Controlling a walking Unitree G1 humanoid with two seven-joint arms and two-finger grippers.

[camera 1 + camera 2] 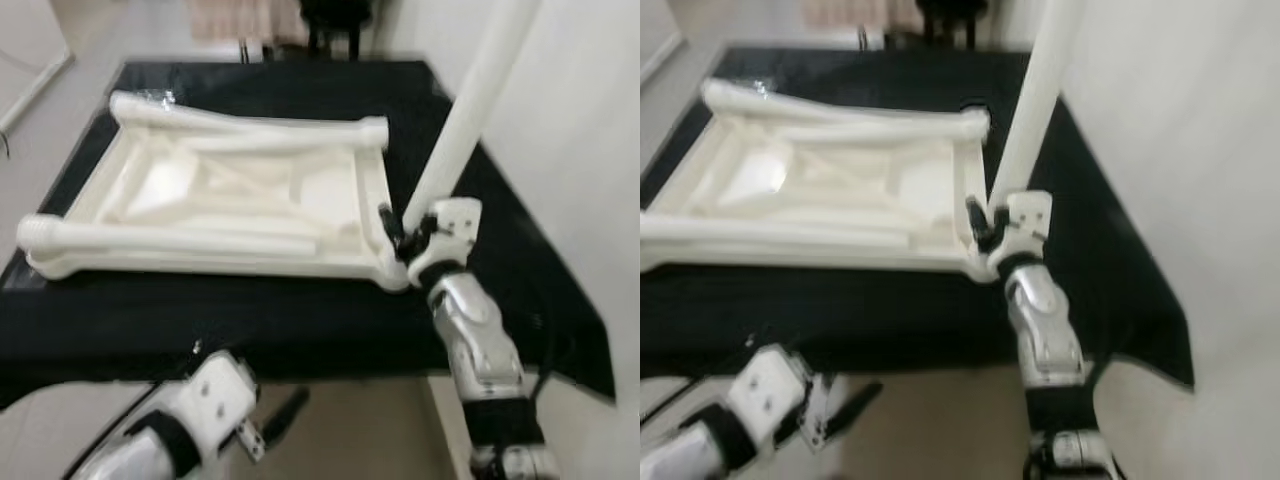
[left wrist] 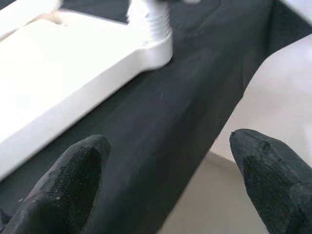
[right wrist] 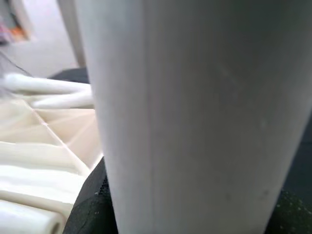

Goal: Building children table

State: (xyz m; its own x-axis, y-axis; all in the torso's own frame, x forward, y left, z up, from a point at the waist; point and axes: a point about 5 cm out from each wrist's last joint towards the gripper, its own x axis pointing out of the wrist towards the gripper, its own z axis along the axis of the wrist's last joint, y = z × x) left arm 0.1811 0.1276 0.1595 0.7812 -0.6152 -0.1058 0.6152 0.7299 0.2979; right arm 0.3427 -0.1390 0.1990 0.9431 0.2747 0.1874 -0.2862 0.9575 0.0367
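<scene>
White table leg (image 1: 470,105) is clamped upright by right gripper (image 1: 400,235) at near right corner of upturned tabletop (image 1: 215,195) on black cloth (image 1: 300,310). Left gripper (image 2: 168,165) is held open, empty, at cloth's front edge.

Upturned tabletop (image 1: 230,200) lies flat on the cloth-covered surface (image 1: 300,320), filling its left and middle. Loose table legs (image 1: 250,130) lie across the tabletop: two along its far edge, one along its near edge. At the tabletop's near right corner a table leg (image 1: 460,130) stands upright, tilted slightly right, with the right gripper (image 1: 405,240) closed around its base. Left gripper (image 1: 270,420) hangs at the surface's near edge, fingers (image 2: 73,180) spread apart. Wall (image 1: 580,150) to the right.
</scene>
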